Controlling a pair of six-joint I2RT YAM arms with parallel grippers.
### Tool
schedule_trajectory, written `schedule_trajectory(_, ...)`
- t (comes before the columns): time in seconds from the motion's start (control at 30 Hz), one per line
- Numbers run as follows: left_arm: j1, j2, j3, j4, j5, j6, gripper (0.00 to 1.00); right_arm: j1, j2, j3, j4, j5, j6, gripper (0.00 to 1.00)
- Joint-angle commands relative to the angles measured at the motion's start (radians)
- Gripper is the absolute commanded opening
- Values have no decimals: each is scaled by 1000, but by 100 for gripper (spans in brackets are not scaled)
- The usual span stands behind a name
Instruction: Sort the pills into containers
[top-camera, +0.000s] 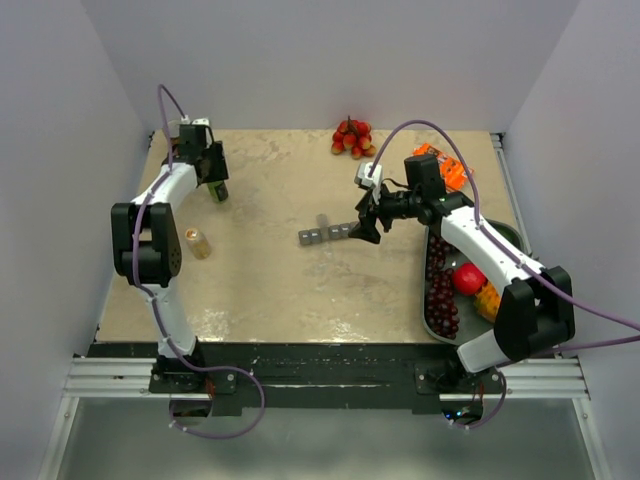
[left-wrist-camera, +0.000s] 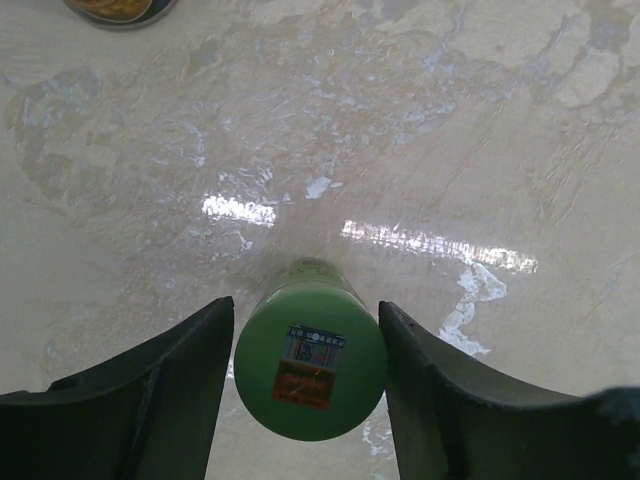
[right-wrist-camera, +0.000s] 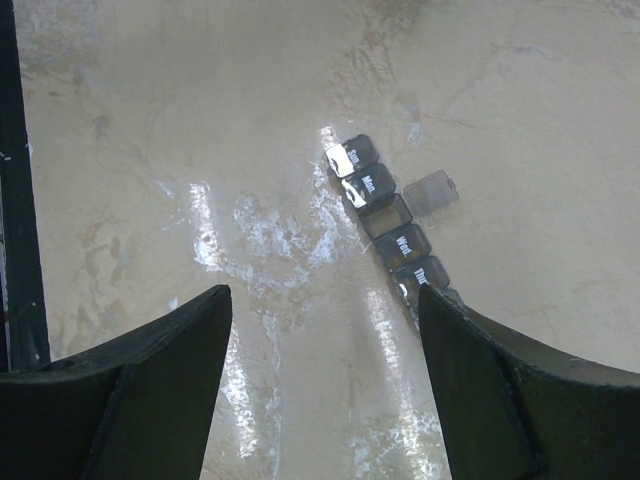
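The containers (right-wrist-camera: 385, 215) are a dark-grey strip of day-labelled compartments on the table; one lid (right-wrist-camera: 431, 191) stands flipped open beside it. My right gripper (right-wrist-camera: 322, 290) hangs open over bare table just left of the strip, whose near end is hidden behind the right finger (right-wrist-camera: 500, 380). The strip (top-camera: 325, 235) lies mid-table in the top view, with the right gripper (top-camera: 362, 228) at its right end. My left gripper (left-wrist-camera: 306, 303) is closing on an upright green bottle (left-wrist-camera: 310, 365) at the far left (top-camera: 218, 192). No pills are visible.
An orange-labelled can (top-camera: 198, 243) stands near the left arm, and another jar's edge shows in the left wrist view (left-wrist-camera: 115, 8). Red fruit (top-camera: 352, 137) sits at the back, an orange packet (top-camera: 445, 168) at the back right. A dark bowl (top-camera: 510, 235) of fruit is at the right.
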Motion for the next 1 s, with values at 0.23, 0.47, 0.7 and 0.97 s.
schedule_trajectory(0.23,-3,-75,14,-45,73,33,4,-6,10,2,-1,-28,-39,78)
schedule_trajectory(0.47,-128,-376,-137,-49,407,16,0,-3,-8,-52,-62,-197,-214,83)
schedule_trajectory(0.7,-335,-596,-494,243,711,-212,0,-4,-73,-89,54,-205,-69,86)
schedule_trajectory(0.97,-543,-647,-699,602,641,-418,0,11,-114,-204,260,-248,134,94)
